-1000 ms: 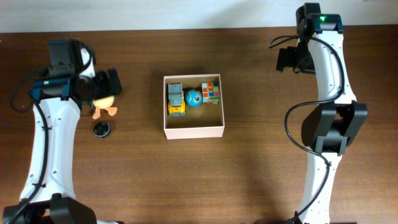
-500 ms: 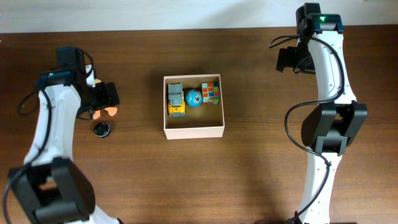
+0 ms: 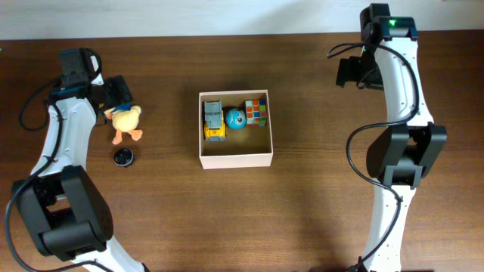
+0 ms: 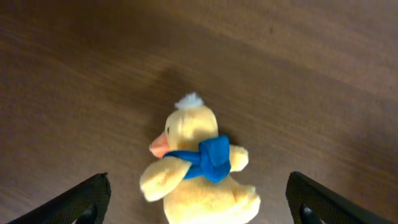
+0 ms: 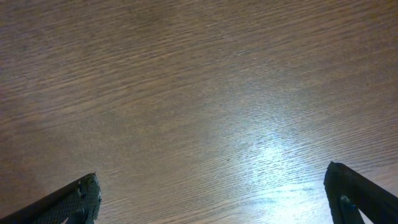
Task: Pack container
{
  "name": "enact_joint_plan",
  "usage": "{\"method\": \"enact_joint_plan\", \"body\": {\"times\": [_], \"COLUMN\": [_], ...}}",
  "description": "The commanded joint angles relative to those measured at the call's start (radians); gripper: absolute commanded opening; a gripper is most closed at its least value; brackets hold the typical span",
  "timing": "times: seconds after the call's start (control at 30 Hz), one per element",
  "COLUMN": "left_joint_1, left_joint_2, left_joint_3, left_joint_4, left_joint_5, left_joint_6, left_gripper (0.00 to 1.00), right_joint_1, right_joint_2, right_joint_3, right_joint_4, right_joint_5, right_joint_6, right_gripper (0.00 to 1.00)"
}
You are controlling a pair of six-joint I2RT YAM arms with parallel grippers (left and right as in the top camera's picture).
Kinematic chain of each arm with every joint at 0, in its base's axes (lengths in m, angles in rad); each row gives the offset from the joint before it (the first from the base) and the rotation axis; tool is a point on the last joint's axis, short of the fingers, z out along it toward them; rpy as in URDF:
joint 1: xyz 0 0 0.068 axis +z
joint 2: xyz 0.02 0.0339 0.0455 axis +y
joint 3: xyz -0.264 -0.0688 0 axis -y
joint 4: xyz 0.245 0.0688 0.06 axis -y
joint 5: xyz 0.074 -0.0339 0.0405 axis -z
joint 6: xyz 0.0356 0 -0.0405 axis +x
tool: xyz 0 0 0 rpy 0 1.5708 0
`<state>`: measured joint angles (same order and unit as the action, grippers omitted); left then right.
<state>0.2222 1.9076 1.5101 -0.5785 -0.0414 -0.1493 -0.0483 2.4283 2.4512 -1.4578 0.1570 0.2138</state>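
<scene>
Though bigger than the toys (image 3: 236, 117) inside, looks light and flimsy: container (image 3: 235, 160), middle of the table (image 3: 302, 219), best pinched on one thin white wall. Toward the left edge, left gripper (image 4: 202, 205) spread wide above a plush duck (image 4: 199, 168). Near the far right corner, right gripper (image 5: 217, 199) spread too, holding nothing.

One container (image 3: 238, 144), centre of table. Inside it, three toys: one truck (image 3: 214, 121), one blue ball (image 3: 236, 119), one colour cube (image 3: 256, 112). Loose at left: one plush duck (image 3: 126, 122), one small black disc (image 3: 123, 157).
</scene>
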Motion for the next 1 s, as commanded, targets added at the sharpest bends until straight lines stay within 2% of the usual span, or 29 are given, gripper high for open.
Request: {"method": "enact_joint_plan", "body": {"times": [0.0,0.2,0.47,0.5,0.63,0.97], "left_joint_1": [0.005,0.005,0.006,0.006,0.006,0.006], "left_joint_2": [0.043,0.136,0.168,0.171,0.172,0.172], "left_joint_3": [0.014,0.014,0.014,0.014,0.014,0.014], "left_joint_4": [0.002,-0.008,0.038,0.047,0.070,0.071], "left_joint_5": [-0.007,-0.006,-0.008,-0.007,-0.007,0.021], "left_joint_6": [-0.008,-0.007,-0.007,-0.007,-0.008,-0.032], "left_gripper": [0.91,0.91,0.89,0.81,0.66,0.53], "right_joint_1": [-0.006,-0.006,-0.006,-0.006,-0.006,-0.006], "right_joint_2": [0.002,0.002,0.002,0.002,0.002,0.002], "right_joint_3": [0.000,0.000,0.000,0.000,0.000,0.000], "right_joint_4": [0.000,0.000,0.000,0.000,0.000,0.000], "right_joint_5": [0.005,0.005,0.005,0.005,0.005,0.005], "right_joint_6": [0.012,0.012,0.012,0.012,0.012,0.012], "right_gripper": [0.99,0.99,0.99,0.99,0.99,0.99]}}
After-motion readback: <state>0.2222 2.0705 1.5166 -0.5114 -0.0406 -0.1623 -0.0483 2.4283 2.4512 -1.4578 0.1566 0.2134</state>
